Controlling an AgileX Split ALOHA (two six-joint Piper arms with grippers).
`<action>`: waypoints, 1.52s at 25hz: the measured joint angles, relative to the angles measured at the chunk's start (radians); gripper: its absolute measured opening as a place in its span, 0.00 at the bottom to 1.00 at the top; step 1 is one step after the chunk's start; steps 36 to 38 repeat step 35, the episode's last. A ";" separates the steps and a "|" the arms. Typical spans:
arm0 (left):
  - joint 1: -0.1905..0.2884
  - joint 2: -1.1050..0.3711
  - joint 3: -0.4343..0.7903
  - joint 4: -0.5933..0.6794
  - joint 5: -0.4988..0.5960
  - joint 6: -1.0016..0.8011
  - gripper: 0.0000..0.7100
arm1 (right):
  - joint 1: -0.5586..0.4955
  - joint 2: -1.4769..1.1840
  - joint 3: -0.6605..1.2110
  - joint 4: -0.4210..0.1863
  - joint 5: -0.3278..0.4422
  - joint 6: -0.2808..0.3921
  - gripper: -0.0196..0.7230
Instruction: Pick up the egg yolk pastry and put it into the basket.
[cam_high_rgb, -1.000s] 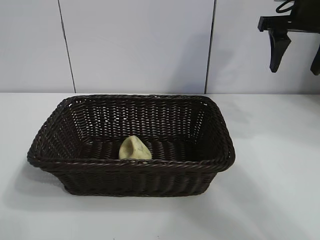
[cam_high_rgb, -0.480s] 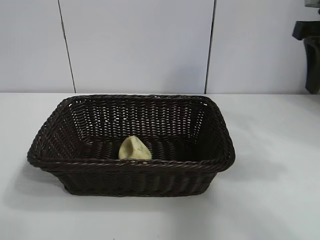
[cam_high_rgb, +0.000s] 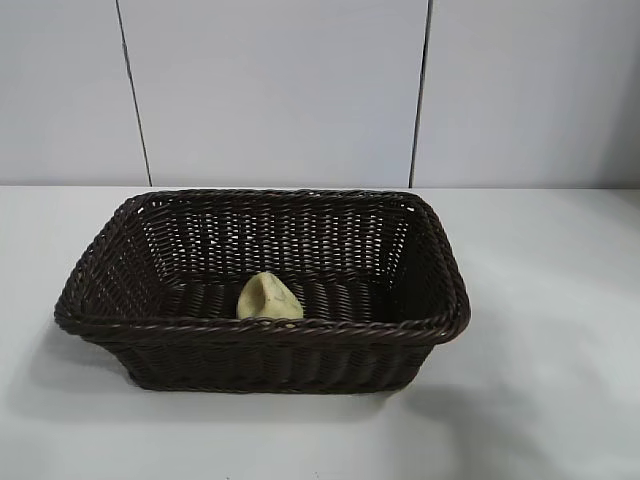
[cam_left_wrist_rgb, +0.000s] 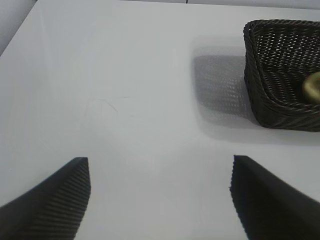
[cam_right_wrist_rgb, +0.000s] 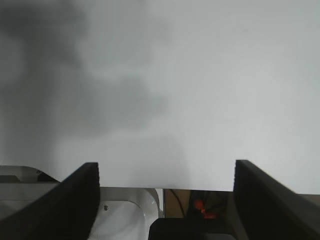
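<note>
Presently: egg yolk pastry (cam_high_rgb: 269, 299), pale yellow, matte, lopsided dome, lying inside the basket (cam_high_rgb: 110, 320) near its front wall. Left gripper (cam_left_wrist_rgb: 160, 200) and right gripper (cam_right_wrist_rgb: 165, 200): both spread wide, empty.

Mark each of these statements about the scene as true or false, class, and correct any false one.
1. The egg yolk pastry lies inside the basket. True.
2. The right gripper holds the pastry. False: its fingers stand open with nothing between them.
3. The left gripper is open over bare table. True.
4. The basket is tipped on its side. False: it sits upright on the table.
5. A gripper hangs over the basket in the exterior view. False: none shows there.
</note>
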 joint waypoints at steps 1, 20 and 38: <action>0.000 0.000 0.000 0.000 0.000 0.000 0.80 | 0.000 -0.044 0.019 0.000 -0.007 -0.001 0.75; 0.000 0.000 0.000 0.000 0.000 0.000 0.80 | 0.000 -0.605 0.030 0.000 -0.007 -0.006 0.75; 0.000 0.000 0.000 0.000 0.000 0.000 0.80 | 0.000 -0.670 0.030 0.006 -0.001 -0.006 0.75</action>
